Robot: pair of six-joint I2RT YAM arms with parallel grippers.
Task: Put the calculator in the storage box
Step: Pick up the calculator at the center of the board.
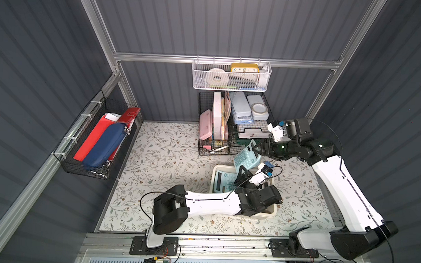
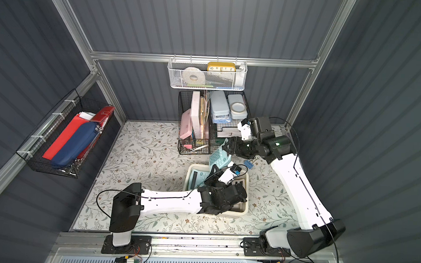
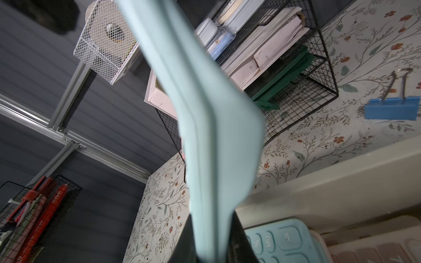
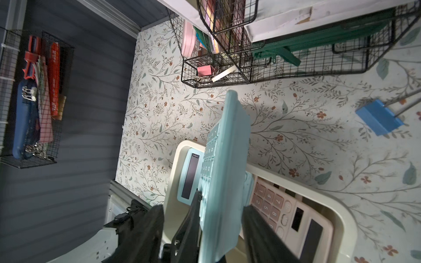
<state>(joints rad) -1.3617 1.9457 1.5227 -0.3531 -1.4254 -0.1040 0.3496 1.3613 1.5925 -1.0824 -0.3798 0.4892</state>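
Observation:
A light blue calculator (image 1: 246, 156) (image 2: 219, 155) stands on edge above the far end of the cream storage box (image 1: 268, 214) (image 2: 240, 212). My left gripper (image 1: 242, 171) (image 3: 213, 218) is shut on the calculator's lower end. My right gripper (image 1: 256, 148) (image 4: 221, 200) straddles its upper end. One finger stands clear of the key face and the other sits close to the back, but blur hides whether it touches. Inside the box (image 4: 341, 216) lie another blue calculator (image 1: 223, 181) and a pink one (image 4: 284, 211).
A blue binder clip (image 1: 268, 164) (image 4: 378, 118) lies on the floral mat just behind the box's far right corner. Black wire baskets (image 1: 214, 127) full of stationery stand just behind. A white mesh basket (image 1: 231, 76) hangs on the back rail, and a black wire basket (image 1: 94, 141) on the left wall.

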